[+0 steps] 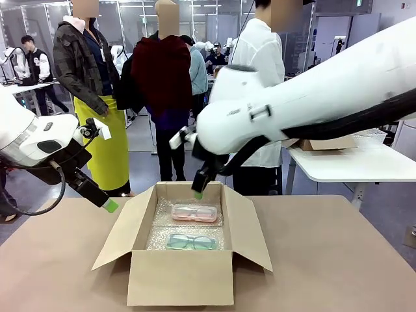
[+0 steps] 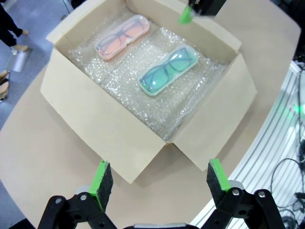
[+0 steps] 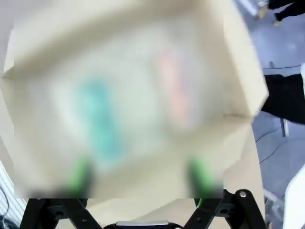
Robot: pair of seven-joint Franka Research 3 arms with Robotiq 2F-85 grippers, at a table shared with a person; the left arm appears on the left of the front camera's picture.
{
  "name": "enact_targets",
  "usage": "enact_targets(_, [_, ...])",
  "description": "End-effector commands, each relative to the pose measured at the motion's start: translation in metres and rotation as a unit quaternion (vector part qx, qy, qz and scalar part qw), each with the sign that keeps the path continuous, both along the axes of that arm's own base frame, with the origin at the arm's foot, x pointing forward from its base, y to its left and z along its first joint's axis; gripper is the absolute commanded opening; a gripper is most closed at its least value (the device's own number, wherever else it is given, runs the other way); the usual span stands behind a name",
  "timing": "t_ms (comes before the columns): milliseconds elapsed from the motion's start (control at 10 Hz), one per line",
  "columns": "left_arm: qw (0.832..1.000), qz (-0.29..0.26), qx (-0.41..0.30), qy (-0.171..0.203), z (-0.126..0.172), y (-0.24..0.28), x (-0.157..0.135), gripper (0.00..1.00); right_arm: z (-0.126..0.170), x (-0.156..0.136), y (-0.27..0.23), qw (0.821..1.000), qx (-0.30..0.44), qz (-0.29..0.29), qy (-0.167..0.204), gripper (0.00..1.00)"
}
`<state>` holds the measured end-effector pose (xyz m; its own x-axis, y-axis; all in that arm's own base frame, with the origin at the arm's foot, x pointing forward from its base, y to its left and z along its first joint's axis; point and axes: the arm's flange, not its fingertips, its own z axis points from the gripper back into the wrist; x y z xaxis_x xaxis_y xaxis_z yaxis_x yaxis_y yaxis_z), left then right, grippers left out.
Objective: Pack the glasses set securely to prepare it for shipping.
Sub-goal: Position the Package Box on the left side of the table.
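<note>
Brown tabletop [image 1: 338, 260]. Open cardboard box [image 1: 179, 276], flaps spread, lined with bubble wrap [image 2: 181, 107]. Already laid inside, apart: pink case [image 1: 194, 212] far, green case [image 1: 190, 242] near. Seemingly lacked top padding and closing. Hovered empty, jaws wide: right gripper [image 1: 197, 193] over far wall, left gripper [image 2: 157, 164] off left.

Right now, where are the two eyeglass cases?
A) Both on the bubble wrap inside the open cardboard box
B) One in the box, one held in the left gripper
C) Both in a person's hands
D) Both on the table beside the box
A: the pink eyeglass case and the mint green eyeglass case lie side by side, not touching, on the bubble wrap inside the cardboard box, whose flaps stand open.
</note>
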<state>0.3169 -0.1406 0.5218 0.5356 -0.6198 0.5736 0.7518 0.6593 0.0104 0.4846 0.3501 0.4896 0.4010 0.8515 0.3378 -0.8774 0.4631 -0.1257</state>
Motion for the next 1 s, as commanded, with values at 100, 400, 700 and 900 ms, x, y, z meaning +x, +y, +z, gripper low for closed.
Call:
enact_targets(100, [1.0, -0.006, -0.005, 0.0, 0.001, 0.002, 0.0, 1.0, 0.002, -0.049, -0.073, 0.994, 0.047, -0.084, -0.045, 1.0])
enact_targets(400, [1.0, -0.006, -0.005, 0.0, 0.001, 0.002, 0.0, 1.0, 0.012, -0.106, -0.137, 0.98, 0.086, -0.169, -0.06, 1.0])
enact_targets(700, [1.0, -0.006, -0.005, 0.0, 0.001, 0.002, 0.0, 1.0, 0.012, -0.159, -0.204, 0.972, 0.138, -0.185, -0.032, 1.0])
enact_targets(900, [1.0, -0.006, -0.005, 0.0, 0.001, 0.002, 0.0, 1.0, 0.024, -0.175, -0.232, 0.966, 0.145, -0.213, 0.005, 1.0])
